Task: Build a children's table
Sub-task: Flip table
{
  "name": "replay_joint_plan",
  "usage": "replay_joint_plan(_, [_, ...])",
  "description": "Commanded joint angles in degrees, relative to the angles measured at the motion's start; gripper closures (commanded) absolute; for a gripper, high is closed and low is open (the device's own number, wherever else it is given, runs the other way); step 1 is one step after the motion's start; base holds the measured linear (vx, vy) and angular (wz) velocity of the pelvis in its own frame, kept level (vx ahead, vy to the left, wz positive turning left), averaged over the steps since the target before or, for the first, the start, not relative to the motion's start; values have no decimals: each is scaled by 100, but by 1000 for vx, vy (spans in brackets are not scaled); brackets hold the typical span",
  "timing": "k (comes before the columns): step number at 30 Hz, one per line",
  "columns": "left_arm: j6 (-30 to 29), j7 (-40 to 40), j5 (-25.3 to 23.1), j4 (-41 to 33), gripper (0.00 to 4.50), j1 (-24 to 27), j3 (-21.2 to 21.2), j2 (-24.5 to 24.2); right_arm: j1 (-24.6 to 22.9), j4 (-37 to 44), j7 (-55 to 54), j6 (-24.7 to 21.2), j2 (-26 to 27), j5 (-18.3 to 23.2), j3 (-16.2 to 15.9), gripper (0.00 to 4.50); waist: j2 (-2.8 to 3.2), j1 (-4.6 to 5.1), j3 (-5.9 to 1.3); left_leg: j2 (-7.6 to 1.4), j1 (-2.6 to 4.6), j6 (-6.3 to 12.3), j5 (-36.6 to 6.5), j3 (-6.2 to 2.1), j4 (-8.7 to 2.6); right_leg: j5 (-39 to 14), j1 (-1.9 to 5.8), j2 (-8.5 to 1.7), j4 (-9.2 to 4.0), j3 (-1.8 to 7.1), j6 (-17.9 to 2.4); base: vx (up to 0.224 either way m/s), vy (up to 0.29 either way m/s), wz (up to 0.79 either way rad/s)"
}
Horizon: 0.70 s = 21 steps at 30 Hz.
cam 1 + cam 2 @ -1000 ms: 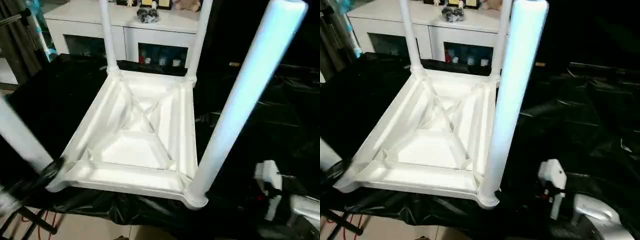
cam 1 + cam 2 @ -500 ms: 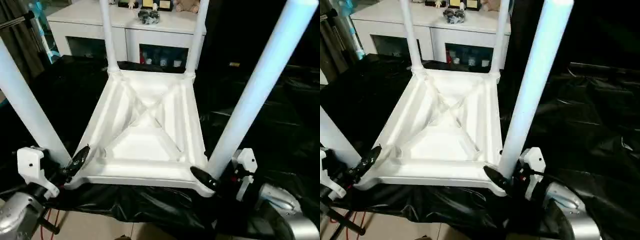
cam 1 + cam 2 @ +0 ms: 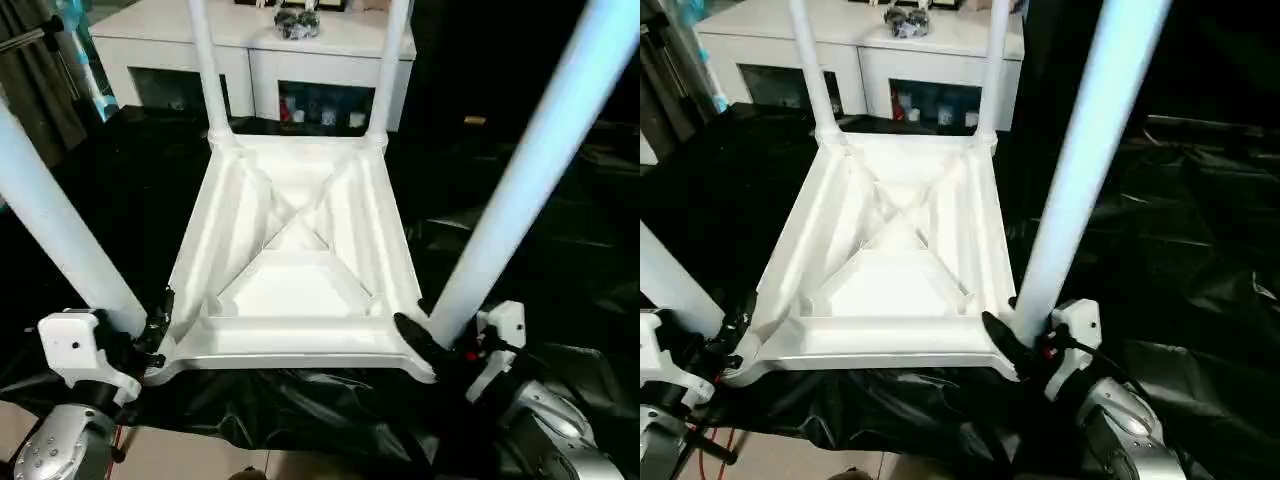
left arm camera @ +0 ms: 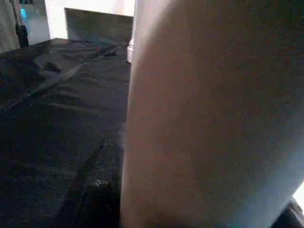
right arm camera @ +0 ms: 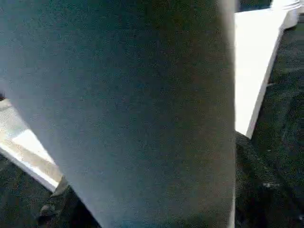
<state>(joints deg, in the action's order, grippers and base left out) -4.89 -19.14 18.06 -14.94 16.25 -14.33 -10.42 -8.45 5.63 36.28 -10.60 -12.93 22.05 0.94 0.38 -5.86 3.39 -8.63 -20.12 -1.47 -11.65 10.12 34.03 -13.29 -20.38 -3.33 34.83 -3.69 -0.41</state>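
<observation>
The children's table lies upside down on a black sheet, its ribbed white tabletop (image 3: pixel 290 345) facing up with all four legs standing in the corner sockets. My left gripper (image 3: pixel 140 320) is at the base of the near-left leg (image 3: pixel 60 230). My right gripper (image 3: pixel 435 335) is at the base of the near-right leg (image 3: pixel 520 190). The two far legs (image 3: pixel 203 60) (image 3: pixel 395 60) rise at the back corners. Seen from the left wrist, the near-left leg (image 4: pixel 204 118) is very close. Seen from the right wrist, the near-right leg (image 5: pixel 118 109) stands close, with the tabletop's edge (image 5: pixel 256 61) behind it.
A white cabinet (image 3: pixel 250 70) with glass doors and small items on top stands just behind the table. The crumpled black sheet (image 3: pixel 540 260) spreads out to the right and left. A red cable (image 3: pixel 710 440) lies on the floor near the front left.
Both grippers have come in from the sides to the bases of the two near legs. The head camera has hardly moved.
</observation>
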Motion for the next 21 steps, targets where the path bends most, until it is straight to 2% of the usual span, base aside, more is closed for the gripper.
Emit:
replay_joint_plan(1, [-100, 5, -121, -23, 239, -29, 401, 35, 57, 75, -116, -77, 108, 61, -20, 210, -4, 19, -112, -521, 19, -78, -2256, -299, -587, -2278, -6, -596, -620, 420, -550, 0, 0, 0])
replay_joint_plan(2, [-117, 10, -281, -12, 239, -72, 504, -23, 99, 62, -244, -58, 161, 26, -15, 215, 17, 11, -107, -523, 40, -96, -2322, -304, -587, -2384, -25, -601, -636, 424, -524, 0, 0, 0])
replay_joint_plan(4, [-122, -6, -325, 5, 241, -95, 530, -58, 100, 69, -307, -44, 184, 6, -15, 224, 20, 8, -108, -513, 87, -161, -2478, -298, -578, -2607, -65, -602, -665, 430, -469, 0, 0, 0])
replay_joint_plan(5, [-109, -30, -354, 43, 242, -132, 529, -75, 88, 98, -356, -31, 213, -6, -19, 226, 50, 11, -121, -512, 66, -186, -2485, -317, -586, -2607, -38, -606, -652, 421, -460, 0, 0, 0])
replay_joint_plan(6, [-99, -54, -360, 74, 243, -142, 535, -77, 74, 99, -387, -6, 230, -26, -12, 228, 74, 8, -124, -513, 68, -213, -2539, -318, -588, -2603, -46, -598, -658, 418, -442, 0, 0, 0])
replay_joint_plan(8, [-36, -135, -369, 153, 245, -167, 576, -84, 21, 136, -460, 48, 273, -66, 11, 231, 50, 12, -128, -510, 57, -220, -2562, -320, -589, -2631, -40, -612, -669, 420, -422, 0, 0, 0])
replay_joint_plan(10, [7, -222, -347, 242, 246, -241, 655, -60, -17, 216, -647, 26, 354, -44, 116, 233, 27, 1, -169, -520, 65, -213, -2467, -314, -583, -2532, -34, -610, -658, 422, -437, 0, 0, 0])
replay_joint_plan(12, [33, -273, -341, 322, 246, -315, 712, -40, -8, 221, -727, 63, 384, -35, 193, 233, 42, -21, -170, -517, 71, -237, -2475, -303, -585, -2472, -46, -602, -656, 425, -446, 0, 0, 0])
replay_joint_plan(13, [97, -321, -385, 490, 246, -415, 781, -41, 12, 151, -829, 181, 428, -80, 271, 234, 163, -43, -171, -520, 92, -280, -2533, -315, -584, -2438, -65, -605, -645, 433, -462, 0, 0, 0])
replay_joint_plan(14, [153, -350, -429, 621, 247, -473, 830, -40, 15, 88, -902, 282, 457, -128, 321, 234, 135, -28, -169, -519, 115, -318, -2634, -300, -586, -2379, -84, -582, -663, 429, -457, 0, 0, 0])
replay_joint_plan(15, [198, -384, -468, 738, 247, -523, 872, -37, 8, 43, -973, 371, 476, -183, 357, 234, 147, -23, -168, -514, 126, -337, -2687, -293, -584, -2378, -90, -580, -670, 433, -464, 0, 0, 0])
replay_joint_plan(17, [292, -444, -572, 1037, 248, -695, 962, -33, -41, 131, -1174, 475, 559, -226, 455, 236, 81, -21, -177, -505, 116, -286, -2592, -278, -571, -2454, -75, -600, -664, 449, -449, 0, 0, 0])
replay_joint_plan(18, [319, -463, -613, 1164, 248, -788, 1004, -22, -89, 264, -1268, 464, 620, -195, 514, 236, 106, -40, -177, -506, 107, -239, -2457, -279, -576, -2522, -72, -608, -670, 454, -413, 0, 0, 0])
replay_joint_plan(19, [343, -462, -651, 1275, 249, -900, 1042, -2, -158, 445, -1337, 409, 691, -84, 569, 238, 70, -44, -188, -510, 134, -224, -2427, -254, -563, -2523, -97, -598, -680, 462, -405, 0, 0, 0])
replay_joint_plan(20, [361, -477, -690, 1379, 249, -1041, 1107, 27, -259, 579, -1355, 393, 714, -48, 580, 238, 109, -60, -195, -518, 152, -209, -2348, -250, -559, -2455, -110, -601, -675, 477, -410, 0, 0, 0])
replay_joint_plan(21, [377, -485, -714, 1446, 249, -1135, 1154, 48, -323, 650, -1356, 389, 717, -33, 584, 238, 106, -88, -216, -529, 149, -198, -2242, -244, -551, -2270, -97, -600, -655, 478, -433, 0, 0, 0])
